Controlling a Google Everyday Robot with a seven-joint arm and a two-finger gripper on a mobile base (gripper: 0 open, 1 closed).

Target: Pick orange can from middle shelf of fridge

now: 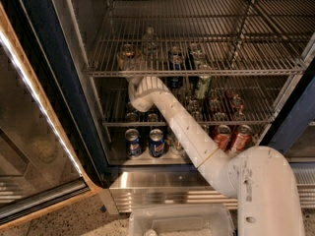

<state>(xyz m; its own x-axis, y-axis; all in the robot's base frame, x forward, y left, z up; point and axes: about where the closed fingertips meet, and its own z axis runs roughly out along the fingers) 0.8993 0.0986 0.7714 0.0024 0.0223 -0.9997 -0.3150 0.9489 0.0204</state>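
Nearest the camera, a white jointed arm (211, 151) reaches over the ribbed stainless-steel base panel (147, 188) into the dark navy-framed fridge (295, 117). Its white gripper (139, 90) sits above the chrome wire-grid middle shelf (246, 123), under the next rack (221, 73). Its grip cannot be told. Just beyond, the slim amber-orange can (127, 55) shows dimly among that rack's rods.

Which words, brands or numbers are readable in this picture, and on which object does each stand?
Nothing can be read as text.
On the blue cans, bottom level: a round emblem, letters too blurred.
On the red cans, bottom right: white lettering, too blurred.
On the green can: markings too small.
The hand, inside the fridge beneath the upper wire rack, shows no text.
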